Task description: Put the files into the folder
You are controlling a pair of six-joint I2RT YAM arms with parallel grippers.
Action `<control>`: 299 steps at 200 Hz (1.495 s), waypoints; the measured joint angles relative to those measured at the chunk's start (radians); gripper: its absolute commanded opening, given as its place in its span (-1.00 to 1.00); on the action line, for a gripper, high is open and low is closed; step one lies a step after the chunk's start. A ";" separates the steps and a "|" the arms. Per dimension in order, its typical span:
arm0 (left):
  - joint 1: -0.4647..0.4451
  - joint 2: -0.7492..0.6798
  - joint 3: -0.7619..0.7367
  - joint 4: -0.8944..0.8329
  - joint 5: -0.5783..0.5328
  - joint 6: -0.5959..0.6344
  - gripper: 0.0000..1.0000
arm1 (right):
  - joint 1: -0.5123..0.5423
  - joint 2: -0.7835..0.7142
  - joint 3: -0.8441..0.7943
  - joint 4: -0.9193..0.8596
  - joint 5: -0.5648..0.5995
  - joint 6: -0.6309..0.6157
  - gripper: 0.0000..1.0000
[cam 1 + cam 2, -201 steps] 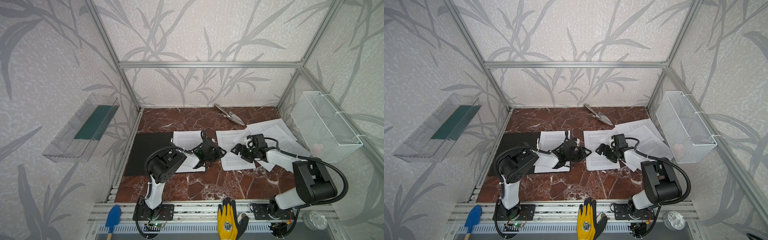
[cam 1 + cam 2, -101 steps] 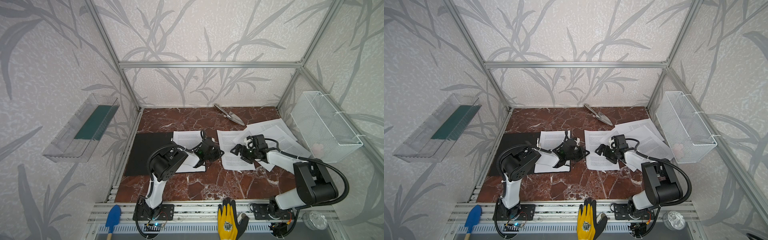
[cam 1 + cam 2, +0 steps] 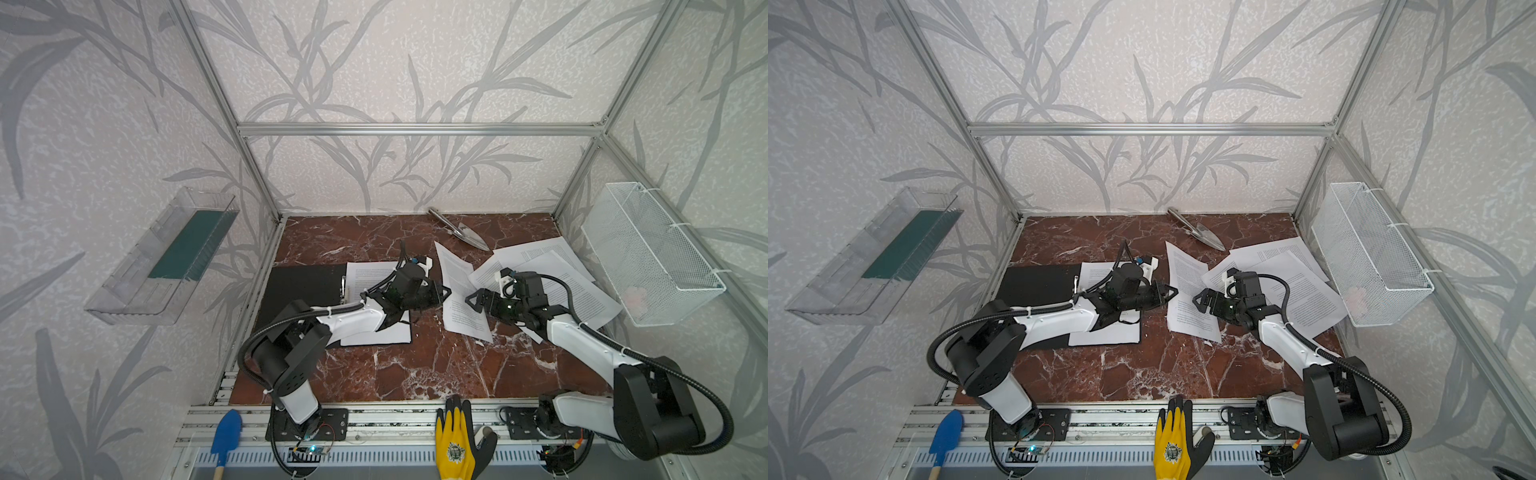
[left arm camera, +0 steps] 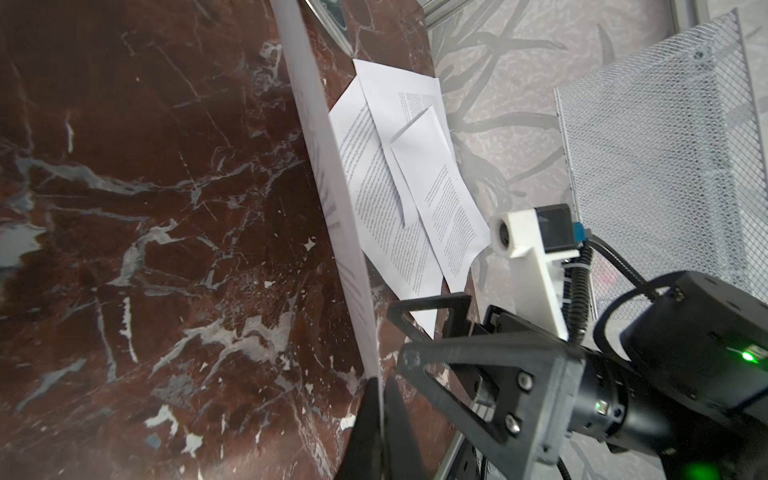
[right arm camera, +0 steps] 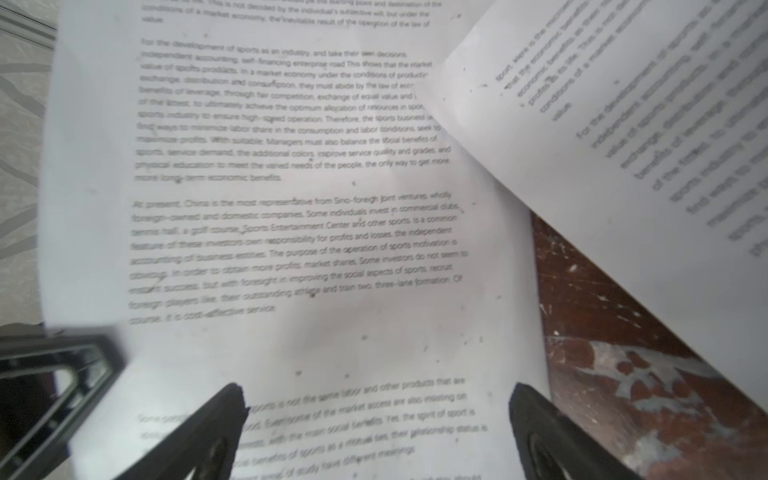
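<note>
Toward the left edge of the surface (image 3: 415, 374), in both top views, the folder (image 3: 305, 286) (image 3: 1034, 284) lies flat, a page (image 3: 370, 274) on it. Near the middle a sheet (image 3: 455, 270) is pinched by the left tool (image 3: 445, 292); the right tool (image 3: 471, 301) is held over it, jaws apart. Other files (image 3: 582, 291) are spread by the right edge. From the left wrist the sheet (image 4: 328, 166) is seen clamped edge-on. From the right wrist, spread fingers (image 5: 224, 415) frame printed text.

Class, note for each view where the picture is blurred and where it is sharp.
Right wrist view: text on the held sheet is smeared; left wrist view: that sheet's edge is soft, far sheets crisp; both top views: sharp.
</note>
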 measured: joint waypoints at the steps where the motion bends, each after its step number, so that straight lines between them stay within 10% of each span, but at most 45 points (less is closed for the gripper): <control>1: 0.000 -0.005 0.000 -0.005 0.000 -0.001 -1.00 | 0.000 -0.001 0.000 0.000 0.000 0.000 0.98; 61: 0.129 -0.385 -0.178 -0.216 -0.083 0.044 -1.00 | 0.011 -0.011 -0.011 0.016 -0.007 -0.009 0.98; 129: 0.492 -0.868 -0.365 -0.564 -0.237 0.066 -1.00 | 0.196 0.004 0.033 0.022 0.058 -0.012 0.98; 193: 0.821 -0.755 -0.588 -0.577 -0.168 0.048 -1.00 | 0.455 0.387 0.585 -0.055 0.126 -0.078 0.98; 299: 0.890 -0.690 -0.596 -0.544 -0.127 0.103 -1.00 | 0.588 1.036 1.285 -0.307 0.035 -0.260 0.84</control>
